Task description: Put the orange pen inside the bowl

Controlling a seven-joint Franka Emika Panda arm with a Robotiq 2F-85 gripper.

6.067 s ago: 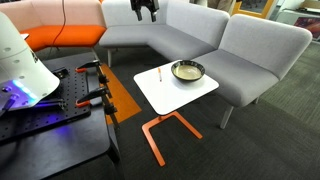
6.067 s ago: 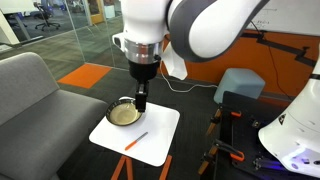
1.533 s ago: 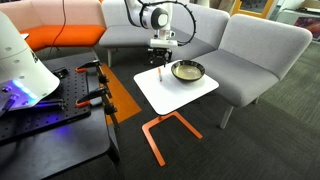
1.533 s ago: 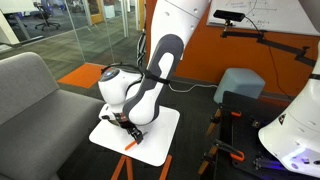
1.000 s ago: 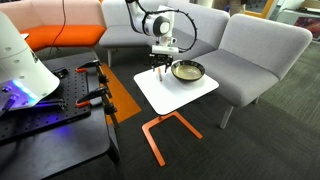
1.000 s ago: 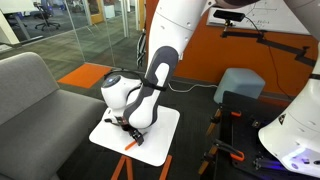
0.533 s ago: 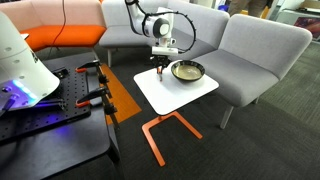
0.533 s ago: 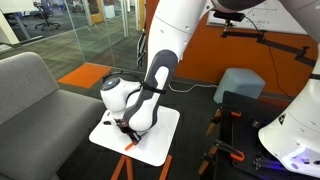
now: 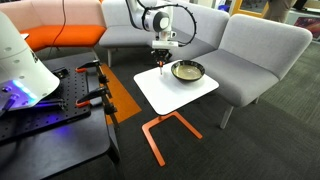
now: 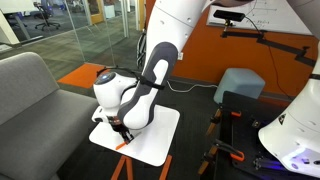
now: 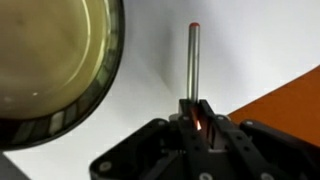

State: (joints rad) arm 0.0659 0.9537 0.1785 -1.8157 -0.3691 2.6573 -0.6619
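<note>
Evidently the gripper (image 11: 197, 120) pinches the pen (image 11: 194, 62) near its middle, jaws pressed together on the shaft at lower centre of the wrist view. The pen lies over the white table (image 11: 265, 45), just right of the bowl (image 11: 110, 80) and apart from its rim; whether it touches the tabletop cannot be told. Long axis: straight up the frame, roughly alongside the bowl's right edge, with the red tip pointing to the top, away from the gripper. Risks, as judged: the hold sits near the middle, yet the free length may pivot, droop or slip out during a carry. The projecting tip may also strike the rim and drop the pen outside the bowl.
</note>
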